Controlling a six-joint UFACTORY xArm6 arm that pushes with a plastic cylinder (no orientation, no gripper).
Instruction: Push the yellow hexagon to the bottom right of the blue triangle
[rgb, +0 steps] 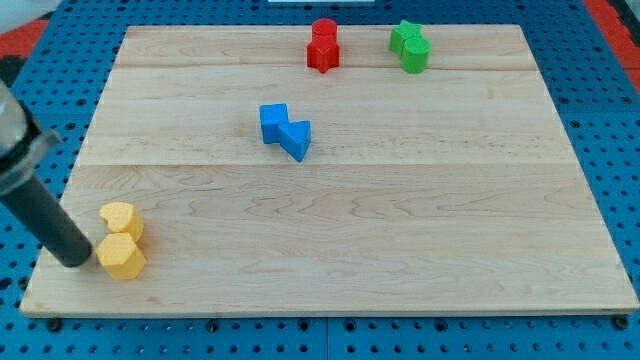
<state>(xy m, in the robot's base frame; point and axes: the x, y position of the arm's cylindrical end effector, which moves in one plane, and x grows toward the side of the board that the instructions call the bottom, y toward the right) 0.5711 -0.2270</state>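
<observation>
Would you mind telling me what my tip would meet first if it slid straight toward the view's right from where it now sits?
Most likely the yellow hexagon: my tip sits right at its left side, touching or nearly so. The other yellow block lies just above that line and would probably be missed, though depth is hard to judge here.

The pale wooden desk (400, 240) carried eight blocks in pairs: two red (323, 45) at twelve o'clock, two green (410, 46) at one, blue cube (274, 123) touching blue triangle (297, 138) near centre, yellow heart (120, 219) against yellow hexagon (122, 257) at eight.
</observation>
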